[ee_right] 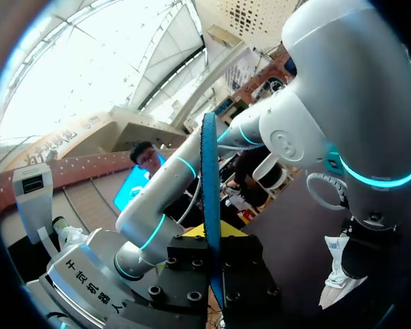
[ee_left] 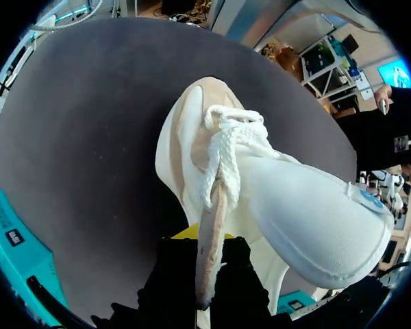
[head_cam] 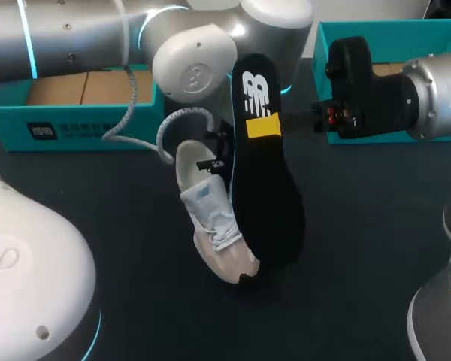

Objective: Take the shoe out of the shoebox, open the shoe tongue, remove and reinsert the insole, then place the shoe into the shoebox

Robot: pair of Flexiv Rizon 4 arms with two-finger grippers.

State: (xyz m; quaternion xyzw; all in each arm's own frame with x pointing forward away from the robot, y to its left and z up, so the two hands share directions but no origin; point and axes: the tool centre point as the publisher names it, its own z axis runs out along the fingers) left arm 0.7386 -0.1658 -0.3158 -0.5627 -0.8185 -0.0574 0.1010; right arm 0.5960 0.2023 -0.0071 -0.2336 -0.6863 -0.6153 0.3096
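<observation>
A white and beige shoe [head_cam: 213, 226] hangs over the dark table [head_cam: 135, 263], toe down. My left gripper [head_cam: 214, 154] is shut on the side wall of its collar. In the left wrist view the collar wall [ee_left: 209, 226] is pinched in the left gripper [ee_left: 209, 243], and the laces and tongue [ee_left: 308, 212] point away. The black insole [head_cam: 267, 180] is held up in the air right of the shoe, its lower end beside the toe. My right gripper [head_cam: 274, 124] is shut on its upper part. In the right wrist view the insole [ee_right: 209, 178] shows edge-on in the right gripper [ee_right: 211, 247], with the shoe [ee_right: 339, 274] ahead.
A teal shoebox [head_cam: 75, 124] lies at the back left behind my left arm. A second teal box part [head_cam: 391, 37] sits at the back right behind my right wrist. A grey cable [head_cam: 135, 98] loops from the left arm. White robot bases [head_cam: 22, 278] stand at both front corners.
</observation>
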